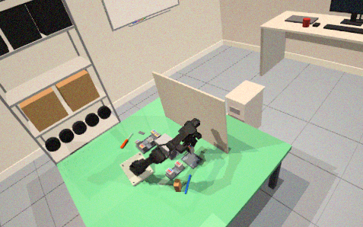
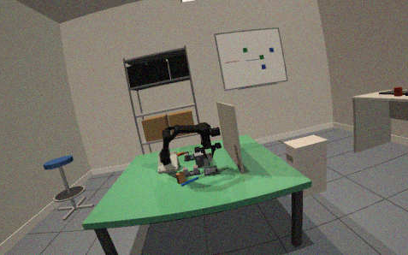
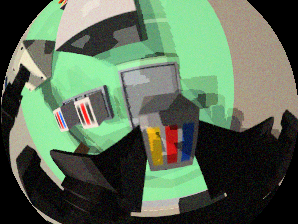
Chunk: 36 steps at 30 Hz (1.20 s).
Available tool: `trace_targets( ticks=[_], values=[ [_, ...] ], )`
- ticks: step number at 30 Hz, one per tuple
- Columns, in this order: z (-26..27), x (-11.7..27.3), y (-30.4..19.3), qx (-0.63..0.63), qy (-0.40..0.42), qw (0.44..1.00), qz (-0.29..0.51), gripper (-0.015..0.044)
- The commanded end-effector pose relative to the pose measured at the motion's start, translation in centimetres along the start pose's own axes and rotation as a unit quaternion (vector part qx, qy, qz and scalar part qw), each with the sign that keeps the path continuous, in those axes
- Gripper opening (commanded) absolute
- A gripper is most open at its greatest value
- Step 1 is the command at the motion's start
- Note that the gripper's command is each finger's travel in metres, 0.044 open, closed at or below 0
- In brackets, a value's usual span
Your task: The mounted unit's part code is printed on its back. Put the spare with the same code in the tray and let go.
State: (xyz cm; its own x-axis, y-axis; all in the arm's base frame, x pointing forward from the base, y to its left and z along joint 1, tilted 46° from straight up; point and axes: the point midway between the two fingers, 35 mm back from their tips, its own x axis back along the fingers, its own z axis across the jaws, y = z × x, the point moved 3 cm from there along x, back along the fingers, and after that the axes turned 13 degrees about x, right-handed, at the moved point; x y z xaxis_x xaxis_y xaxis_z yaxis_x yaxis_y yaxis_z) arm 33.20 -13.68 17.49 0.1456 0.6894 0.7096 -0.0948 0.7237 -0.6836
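Gripper (image 1: 190, 149) (image 2: 212, 151) (image 3: 165, 124) holds striped spare (image 3: 171, 142) tight; pls center above tray (image 1: 192, 159) (image 2: 210, 170) (image 3: 150, 85), lower slowly, level, then release w/o push.

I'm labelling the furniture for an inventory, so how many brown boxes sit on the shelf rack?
2: one at the left, one at the right, side by side. Any behind them would be hidden.
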Motion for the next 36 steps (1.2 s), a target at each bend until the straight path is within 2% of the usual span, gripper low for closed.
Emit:
trace_targets(
  ticks=[1,36],
  values=[
    [0.1,-0.5,0.1,0.004,0.003,1.0,0.001,0.0],
    [0.3,-3.2,0.0,0.004,0.003,1.0,0.002,0.0]
  ],
)
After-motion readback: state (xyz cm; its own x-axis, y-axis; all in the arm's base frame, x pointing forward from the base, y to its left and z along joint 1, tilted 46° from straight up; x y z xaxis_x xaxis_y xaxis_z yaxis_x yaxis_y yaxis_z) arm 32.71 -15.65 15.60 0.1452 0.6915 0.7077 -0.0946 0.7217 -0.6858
